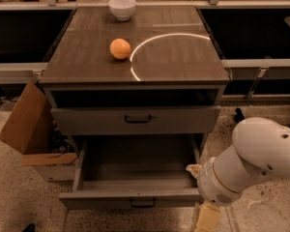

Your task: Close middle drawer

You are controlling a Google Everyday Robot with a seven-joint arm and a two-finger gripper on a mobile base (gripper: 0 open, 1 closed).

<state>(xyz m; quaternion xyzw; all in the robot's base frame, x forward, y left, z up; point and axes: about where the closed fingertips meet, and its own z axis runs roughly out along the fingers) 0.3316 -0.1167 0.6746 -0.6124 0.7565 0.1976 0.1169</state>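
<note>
Camera view: the middle drawer [101, 198] stands pulled well out of the cabinet [174, 66], its front running crosswise low in the scene. The claw [206, 217] hangs just beside the right end of that front, partly cut off below, so whether it is wide or narrow cannot be told. Closing likely calls for a push on the front, straight back toward the cabinet.

— What is showing grey?
— The middle drawer [135, 175], with a black handle [142, 205]. The cream gripper [206, 219] is hanging at its right corner.
— Above it?
— An orange fruit [120, 48] and white bowl [122, 7] are sitting.
</note>
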